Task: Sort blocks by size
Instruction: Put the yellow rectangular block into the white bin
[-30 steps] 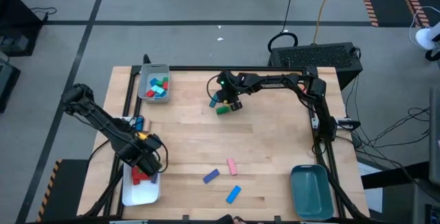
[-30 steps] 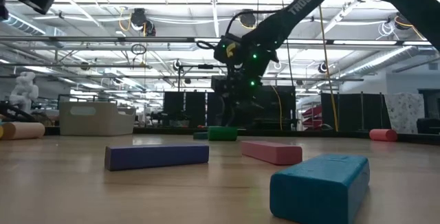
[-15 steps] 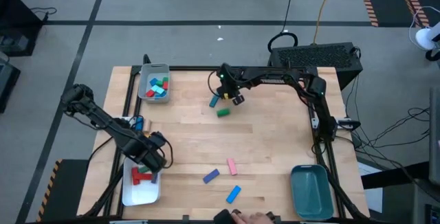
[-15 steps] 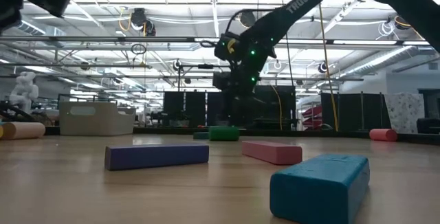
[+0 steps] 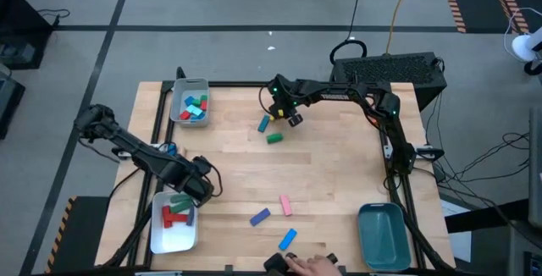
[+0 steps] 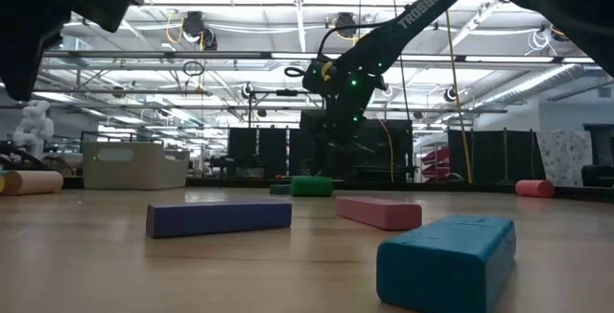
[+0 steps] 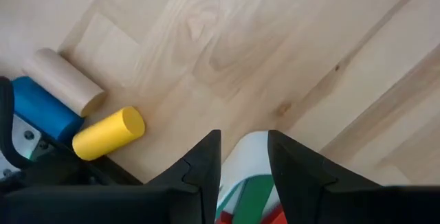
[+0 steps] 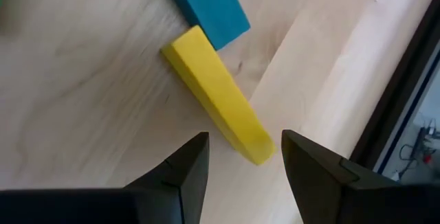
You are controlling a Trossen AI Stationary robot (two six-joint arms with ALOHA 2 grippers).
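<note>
Near the table's far edge, the right gripper [image 5: 293, 117] hangs with fingers spread and empty, above a yellow bar [image 8: 218, 106].
Left gripper [image 5: 203, 188], also spread and empty, sits beside the white tray [image 5: 161, 240] holding red and green blocks [image 5: 175, 211].

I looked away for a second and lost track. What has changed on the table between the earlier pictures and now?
The left gripper has pulled off the white tray toward the table's middle, open and empty, uncovering a green block beside the red blocks. The right gripper has moved away from the green block toward the far edge, open above a yellow bar. A person's hand has appeared at the near edge. The loose blocks stayed put.
</note>
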